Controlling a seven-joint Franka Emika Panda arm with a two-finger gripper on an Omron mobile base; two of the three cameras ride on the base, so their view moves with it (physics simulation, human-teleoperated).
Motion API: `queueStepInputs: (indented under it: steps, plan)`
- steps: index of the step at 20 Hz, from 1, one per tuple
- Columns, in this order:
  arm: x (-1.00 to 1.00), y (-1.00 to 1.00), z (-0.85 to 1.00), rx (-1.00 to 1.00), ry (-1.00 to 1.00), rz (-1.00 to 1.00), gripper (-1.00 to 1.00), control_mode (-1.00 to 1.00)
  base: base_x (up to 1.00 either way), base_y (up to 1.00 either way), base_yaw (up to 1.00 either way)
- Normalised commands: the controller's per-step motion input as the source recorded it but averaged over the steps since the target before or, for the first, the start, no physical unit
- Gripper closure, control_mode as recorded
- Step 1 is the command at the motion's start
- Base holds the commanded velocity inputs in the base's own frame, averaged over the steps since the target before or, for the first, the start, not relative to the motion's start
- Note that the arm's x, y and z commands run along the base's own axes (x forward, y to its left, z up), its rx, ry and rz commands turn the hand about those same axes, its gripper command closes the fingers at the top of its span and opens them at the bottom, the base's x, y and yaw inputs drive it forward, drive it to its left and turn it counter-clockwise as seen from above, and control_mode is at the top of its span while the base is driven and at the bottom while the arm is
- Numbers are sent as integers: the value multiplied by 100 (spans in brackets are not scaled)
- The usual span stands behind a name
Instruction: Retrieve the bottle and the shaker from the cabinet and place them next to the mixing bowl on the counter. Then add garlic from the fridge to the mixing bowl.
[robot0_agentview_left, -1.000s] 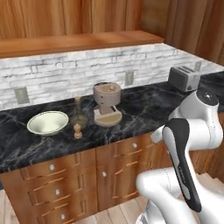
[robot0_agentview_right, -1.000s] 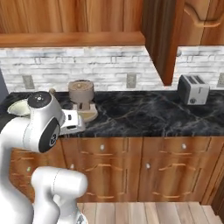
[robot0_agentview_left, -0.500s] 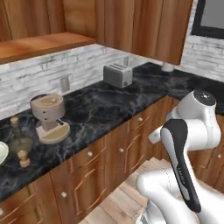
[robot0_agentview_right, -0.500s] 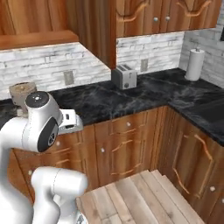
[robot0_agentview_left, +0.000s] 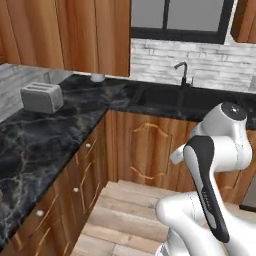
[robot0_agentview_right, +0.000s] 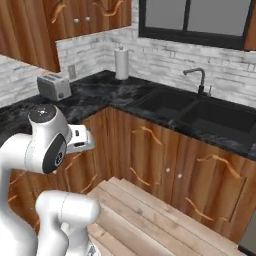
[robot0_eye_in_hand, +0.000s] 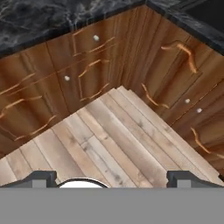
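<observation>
Corner kitchen, landmark = sink (robot0_agentview_right: 197, 112), set in the black marble bench (robot0_agentview_left: 45, 135) under the window (robot0_agentview_right: 200, 20). The bench runs in an L — one leg holds the sink, the other goes off to the sink's left. Wooden base cabinets (robot0_agentview_right: 165, 165) sit below the bench on both legs, meeting in the corner left of the sink; wall cabinets (robot0_agentview_left: 75, 35) hang above the leg to the sink's left. Plank floor (robot0_eye_in_hand: 118, 135) in front of the sink cabinets. White brick backsplash (robot0_agentview_right: 165, 60) behind the sink, below the window.

Arm (robot0_agentview_left: 215, 170) is folded up near the base, in front of the sink cabinets, well clear of the bench. Fingers (robot0_eye_in_hand: 111, 178) released, spread wide, nothing between them — hand view looks down at the floor and the cabinet corner.

Toaster (robot0_agentview_right: 54, 86) on the bench, well left of the sink. Paper towel roll (robot0_agentview_right: 121, 63) upright at the back of the bench, in the corner between toaster and sink. Faucet (robot0_agentview_right: 199, 79) at the back edge of the sink.

Bottle, shaker, bowl: on the bench next to the coffee maker, left of the toaster. Fridge: cannot tell where it is from these views.
</observation>
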Motion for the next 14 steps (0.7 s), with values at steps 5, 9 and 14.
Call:
queueStepInputs:
  steps: [5, 9, 14]
  plan:
    - [0, 0, 0, 0, 0, 0, -100, 100, 0, -52, -76]
    - [0, 0, 0, 0, 0, 0, -100, 100, 0, -52, -75]
    - [0, 0, 0, 0, 0, 0, -100, 100, 0, -68, -80]
